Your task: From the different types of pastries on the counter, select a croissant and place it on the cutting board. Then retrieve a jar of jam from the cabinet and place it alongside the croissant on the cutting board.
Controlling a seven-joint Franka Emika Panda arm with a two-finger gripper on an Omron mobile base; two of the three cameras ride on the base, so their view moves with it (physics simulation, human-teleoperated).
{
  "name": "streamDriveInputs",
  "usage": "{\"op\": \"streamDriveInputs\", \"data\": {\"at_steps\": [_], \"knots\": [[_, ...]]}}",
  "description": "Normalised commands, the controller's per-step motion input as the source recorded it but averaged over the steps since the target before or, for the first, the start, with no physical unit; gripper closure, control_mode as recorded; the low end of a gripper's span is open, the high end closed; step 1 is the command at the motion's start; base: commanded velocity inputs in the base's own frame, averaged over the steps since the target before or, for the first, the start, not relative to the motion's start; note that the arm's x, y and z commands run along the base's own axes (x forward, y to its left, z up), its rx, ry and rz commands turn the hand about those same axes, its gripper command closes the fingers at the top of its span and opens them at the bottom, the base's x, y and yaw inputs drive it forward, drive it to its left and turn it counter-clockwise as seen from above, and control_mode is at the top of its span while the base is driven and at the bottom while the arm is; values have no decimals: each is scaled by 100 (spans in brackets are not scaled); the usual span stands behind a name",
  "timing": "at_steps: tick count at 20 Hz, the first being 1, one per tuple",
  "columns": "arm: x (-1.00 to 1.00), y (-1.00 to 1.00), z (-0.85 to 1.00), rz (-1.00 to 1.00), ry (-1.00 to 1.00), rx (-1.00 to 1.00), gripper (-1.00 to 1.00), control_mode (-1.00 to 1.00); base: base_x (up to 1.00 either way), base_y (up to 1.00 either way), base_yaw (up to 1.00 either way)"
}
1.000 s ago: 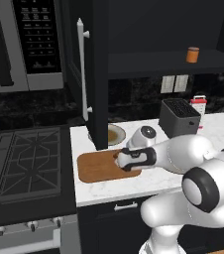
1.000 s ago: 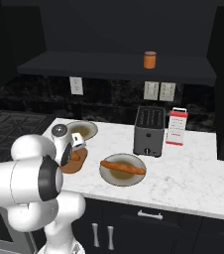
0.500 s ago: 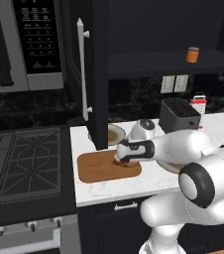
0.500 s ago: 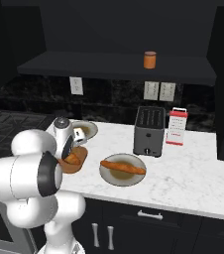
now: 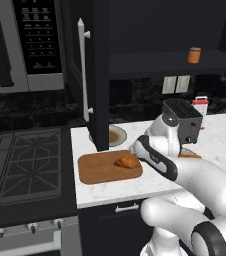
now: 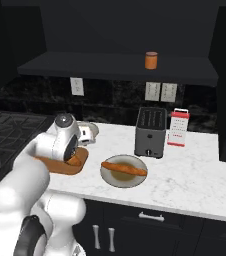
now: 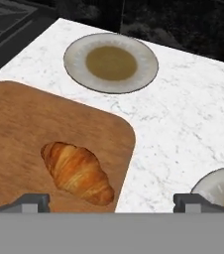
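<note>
Now that the gripper [image 7: 111, 201] has let go, I'm seeing its fingers spread wide with nothing between them, lifting off the croissant [image 7: 77, 171], which is sitting on the cutting board [image 7: 29, 126] near its right end. So part one looks done to me. Further back, the jar of jam [image 5: 194, 55] is waiting up on the cabinet [image 5: 102, 75] shelf.

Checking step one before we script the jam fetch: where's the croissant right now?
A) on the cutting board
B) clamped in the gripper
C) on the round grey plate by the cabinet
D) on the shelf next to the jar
A: the croissant lies flat on the cutting board, near its right end, with the gripper open above it and its fingertips apart on either side.
</note>
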Motion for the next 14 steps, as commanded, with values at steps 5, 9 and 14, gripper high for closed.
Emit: {"op": "streamDriveInputs", "data": {"at_steps": [5,9,14], "knots": [[-2,-45,100,-29,-10,5,-100,-100,0,0,0],[-7,-13,100,-31,-22,0,-100,-100,0,0,0],[-19,-18,100,-29,-32,0,-100,-100,0,0,0]]}}
